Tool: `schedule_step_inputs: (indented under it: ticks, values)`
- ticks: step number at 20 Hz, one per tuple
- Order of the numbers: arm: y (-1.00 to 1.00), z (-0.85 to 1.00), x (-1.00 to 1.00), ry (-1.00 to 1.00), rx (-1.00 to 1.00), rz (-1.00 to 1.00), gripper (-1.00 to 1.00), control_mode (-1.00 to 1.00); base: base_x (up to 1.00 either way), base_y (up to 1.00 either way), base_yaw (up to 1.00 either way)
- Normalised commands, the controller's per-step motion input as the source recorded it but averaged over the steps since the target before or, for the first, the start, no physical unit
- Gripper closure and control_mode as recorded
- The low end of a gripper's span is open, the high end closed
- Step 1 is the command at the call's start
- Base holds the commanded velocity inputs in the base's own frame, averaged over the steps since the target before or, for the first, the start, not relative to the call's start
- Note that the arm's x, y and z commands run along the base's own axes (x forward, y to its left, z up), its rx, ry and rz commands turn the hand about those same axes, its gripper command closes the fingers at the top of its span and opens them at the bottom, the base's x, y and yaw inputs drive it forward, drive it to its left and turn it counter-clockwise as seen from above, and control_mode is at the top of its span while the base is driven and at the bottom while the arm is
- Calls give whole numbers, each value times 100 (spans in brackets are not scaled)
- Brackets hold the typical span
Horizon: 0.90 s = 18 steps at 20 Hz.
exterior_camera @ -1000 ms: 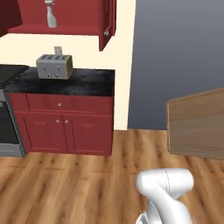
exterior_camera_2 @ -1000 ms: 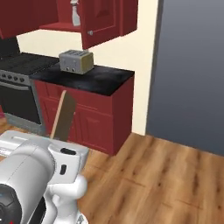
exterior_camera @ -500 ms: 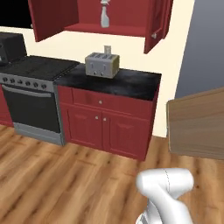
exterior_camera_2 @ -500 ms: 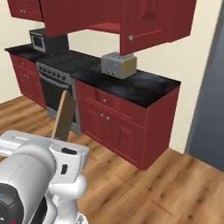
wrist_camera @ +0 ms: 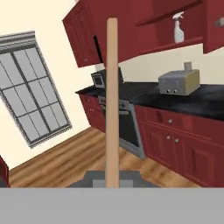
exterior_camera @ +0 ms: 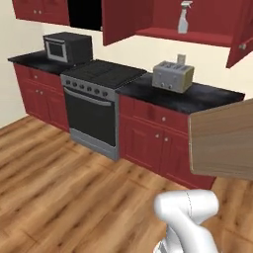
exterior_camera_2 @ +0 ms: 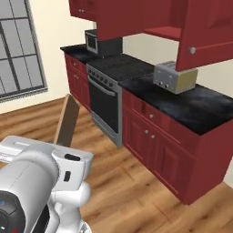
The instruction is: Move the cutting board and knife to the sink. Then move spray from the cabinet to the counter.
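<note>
My gripper is shut on the cutting board, a light-tan wooden board that stands edge-on up the middle of the hand view. The same board hangs in the air at the right of the left base view and shows as a thin slab above the arm in the right base view. The pale spray stands on a shelf of the open dark red cabinet, also seen as the spray at upper right. Below it runs the black counter. The knife and the sink are out of view.
A silver toaster sits on the counter beneath the cabinet. Left of it are a stove and a microwave. An open cabinet door juts out overhead. A window is on the left wall. Wood floor lies between me and the units.
The whole picture has shifted: the base has moved, so the counter and cabinet slid right and the stove, microwave and window came into view. The board stays in the shut gripper.
</note>
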Motion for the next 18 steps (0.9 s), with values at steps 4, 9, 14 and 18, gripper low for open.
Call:
schedule_step_inputs:
  ticks: [4, 9, 14, 18]
  values:
    - [0, 0, 0, 0, 0, 0, 100, 100, 62, 25, 46]
    - [0, 0, 0, 0, 0, 0, 100, 100, 61, 24, 45]
    - [0, 0, 0, 0, 0, 0, 100, 100, 61, 23, 45]
    - [0, 0, 0, 0, 0, 0, 100, 100, 67, 21, 45]
